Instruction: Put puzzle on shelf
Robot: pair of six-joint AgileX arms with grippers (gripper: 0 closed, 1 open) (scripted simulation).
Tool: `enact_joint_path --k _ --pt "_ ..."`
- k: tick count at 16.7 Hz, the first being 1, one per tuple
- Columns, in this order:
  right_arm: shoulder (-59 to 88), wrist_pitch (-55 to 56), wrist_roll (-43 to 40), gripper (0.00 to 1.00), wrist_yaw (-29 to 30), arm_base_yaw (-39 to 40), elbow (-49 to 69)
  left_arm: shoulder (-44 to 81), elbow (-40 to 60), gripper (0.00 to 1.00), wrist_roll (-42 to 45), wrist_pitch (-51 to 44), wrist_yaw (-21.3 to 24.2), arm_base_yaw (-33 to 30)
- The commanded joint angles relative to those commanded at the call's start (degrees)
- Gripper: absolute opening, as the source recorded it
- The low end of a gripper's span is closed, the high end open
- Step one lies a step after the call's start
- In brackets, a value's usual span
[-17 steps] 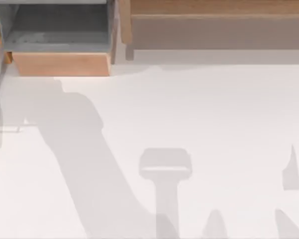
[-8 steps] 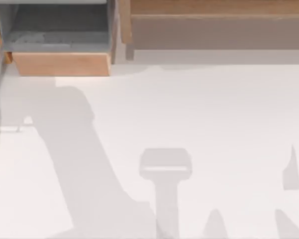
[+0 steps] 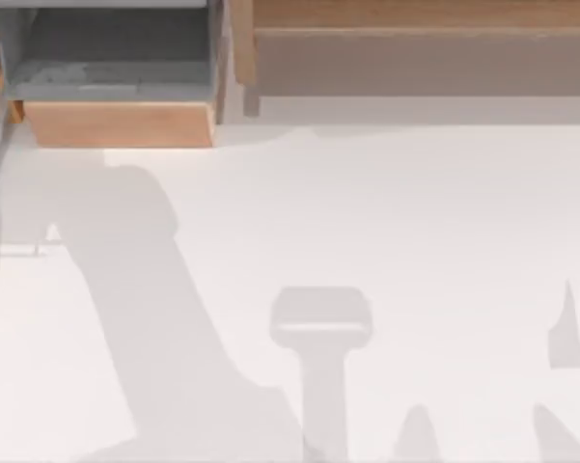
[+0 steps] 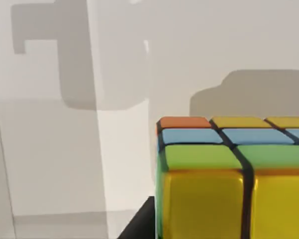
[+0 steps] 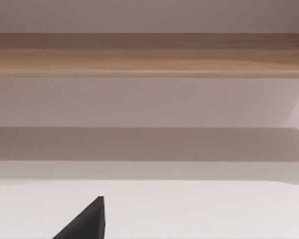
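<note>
Puzzle (image 4: 229, 174) sits right up against the left wrist camera, so I'd judge the left gripper is carrying it clear of the counter (image 3: 386, 212) toward the shelf (image 3: 415, 39), though gripper opening: can't tell.

Lighting bright and even; soft grey arm shadows lie across the white table (image 3: 444, 212). Faint sheen on the puzzle (image 4: 229, 179), close to the lens.

The top view looks straight down on the white tabletop (image 3: 386, 212); the right wrist view faces the long light-brown wooden shelf (image 5: 149, 55), shared with it.
</note>
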Motion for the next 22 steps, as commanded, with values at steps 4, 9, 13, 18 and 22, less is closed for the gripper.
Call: enact_joint_path --k 4,9,13,18,22 --pt "0.0 0.0 0.0 1.0 0.0 0.0 0.0 -5.91 -4.17 0.0 -0.72 -0.07 -1.91 -0.41" --pt "0.0 0.0 0.0 1.0 0.0 0.0 0.0 -18.75 -13.59 0.0 -1.98 4.09 -5.72 -7.87" --pt "0.0 0.0 0.0 1.0 0.0 0.0 0.0 -26.39 -24.63 0.0 -3.01 11.77 -9.11 -19.62" --pt "0.0 0.0 0.0 1.0 0.0 0.0 0.0 -29.92 -39.73 0.0 -4.19 28.22 -14.11 -37.35" --pt "0.0 0.0 0.0 1.0 0.0 0.0 0.0 -28.78 -49.46 0.0 -5.17 47.5 -19.39 -50.31"
